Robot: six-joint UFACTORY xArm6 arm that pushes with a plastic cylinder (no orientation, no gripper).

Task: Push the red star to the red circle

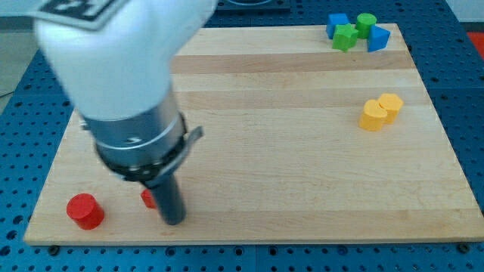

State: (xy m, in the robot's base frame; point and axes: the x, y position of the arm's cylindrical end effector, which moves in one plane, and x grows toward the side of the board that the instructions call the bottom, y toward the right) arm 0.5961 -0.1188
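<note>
The red circle (84, 211) is a round red block near the board's bottom left corner. The red star (148, 199) lies to its right, mostly hidden behind my rod, so its shape barely shows. My tip (174, 221) rests on the board just right of and slightly below the red star, touching or nearly touching it. The arm's white and grey body covers the view's upper left.
A blue cube (337, 24), a green star (345, 37), a green cylinder (366, 23) and a second blue block (379, 38) cluster at the top right. A yellow heart (371, 116) and a yellow hexagon (391, 104) touch at the right. The wooden board (287, 151) carries all.
</note>
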